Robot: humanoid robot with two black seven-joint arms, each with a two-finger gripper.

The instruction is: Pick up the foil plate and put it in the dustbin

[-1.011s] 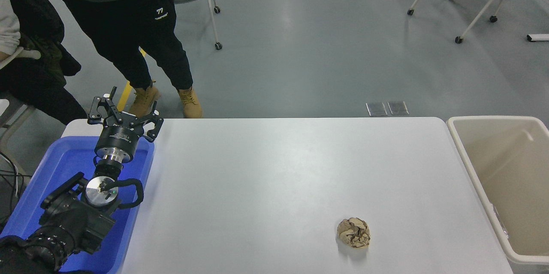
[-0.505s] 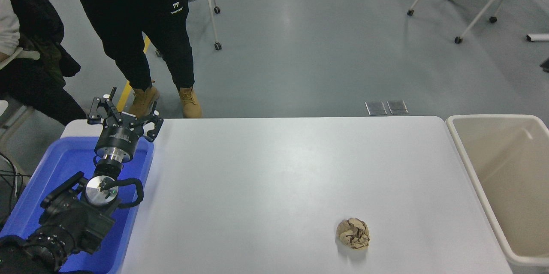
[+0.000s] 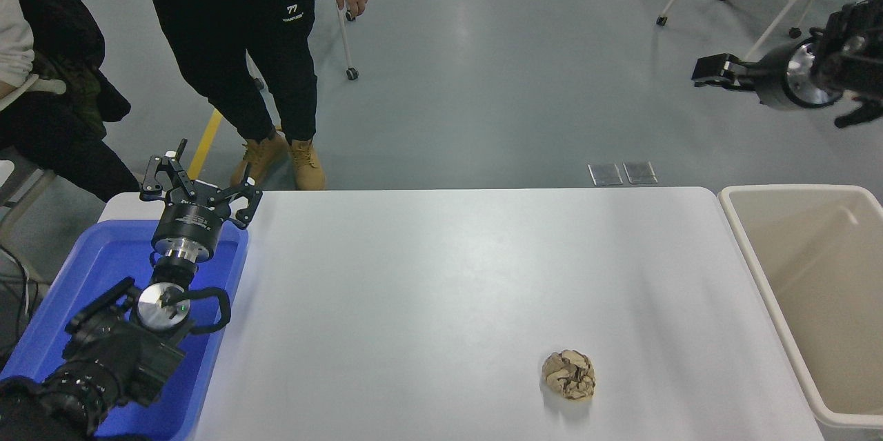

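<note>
The foil plate is not in view anywhere on the table. The beige dustbin point(image 3: 757, 275) stands off the table's right edge, and the part of its inside that I see is bare. My right gripper point(image 3: 712, 72) hangs high in the air at the top right, beyond the table's far edge and above the bin's far end, holding nothing that I can see. My left gripper point(image 3: 200, 182) is open and empty, parked over the far end of the blue tray point(image 3: 103, 255) at the lower left.
A crumpled brown paper ball point(image 3: 568, 374) lies on the white table point(image 3: 441, 268) near the front right. A person point(image 3: 234, 27) stands at the far left corner; another sits at the left edge point(image 3: 41, 82). Wheeled chairs stand on the floor beyond.
My right arm has come into view at the top right; it was out of view before. The standing person has stepped to the right. The left arm has not moved.
</note>
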